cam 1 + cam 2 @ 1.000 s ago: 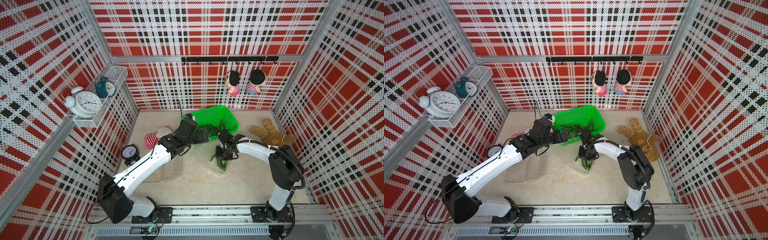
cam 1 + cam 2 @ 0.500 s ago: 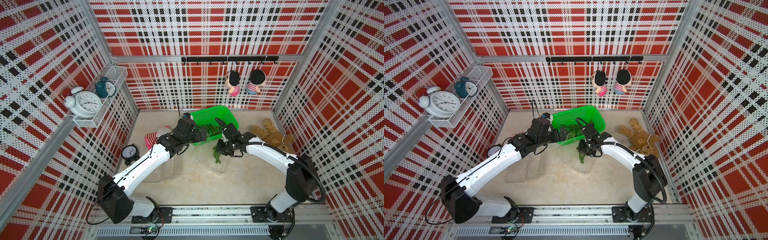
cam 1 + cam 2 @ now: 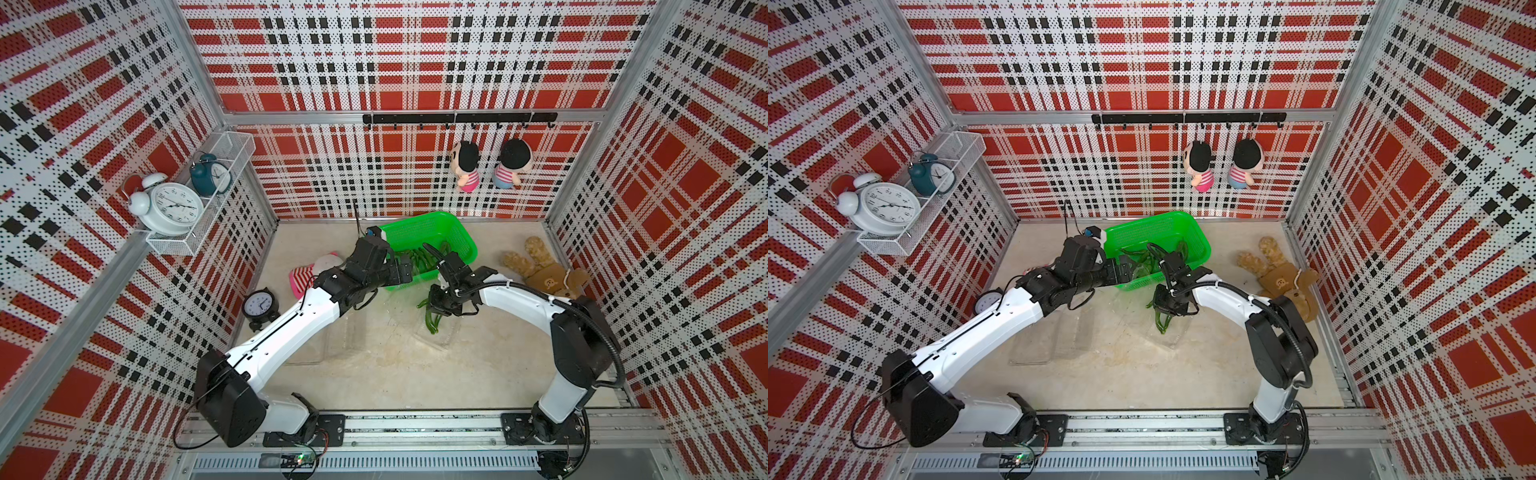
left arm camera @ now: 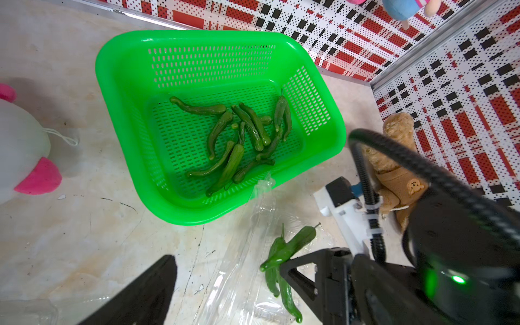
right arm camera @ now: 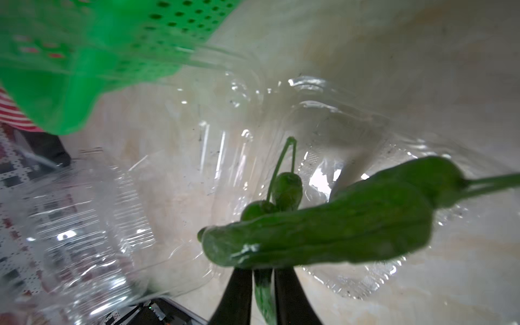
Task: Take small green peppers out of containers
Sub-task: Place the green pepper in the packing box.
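Peppers (image 5: 318, 233) pinched in right gripper (image 5: 263, 278) — above container (image 5: 363, 284) (open).

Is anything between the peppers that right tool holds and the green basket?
Nothing visible blocks the way. The held peppers hang over the clear container, just outside the green basket's near wall; the left tool hovers beside that path.

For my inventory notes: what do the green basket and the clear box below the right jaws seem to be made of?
Green basket: seemingly moulded plastic, glossy, with slotted walls and floor. Clear box: probably thin transparent plastic, shiny; the table shows through, and its creases catch bright glints.
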